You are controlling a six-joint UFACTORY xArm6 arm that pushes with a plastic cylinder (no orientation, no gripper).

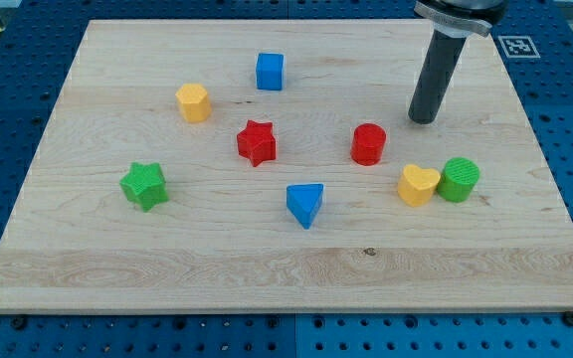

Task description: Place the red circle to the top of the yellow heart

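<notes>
Eight blocks sit on the wooden bench (267, 268). The red circle (368, 144) is the block to move: the yellow heart (418, 185) lies near it, towards the view's bottom right, touching the green circle (460, 180) on its far side. My tip (423, 119) rests on the bench just off the red circle towards the view's top right, apart from it; the tool is a plain rod with nothing to open or close. To the view's left of the red circle stands the red star (257, 142), with the blue cube (270, 72), yellow hexagon (194, 102) and green star (145, 186) farther off. The blue triangle (305, 204) lies towards the bottom left.
</notes>
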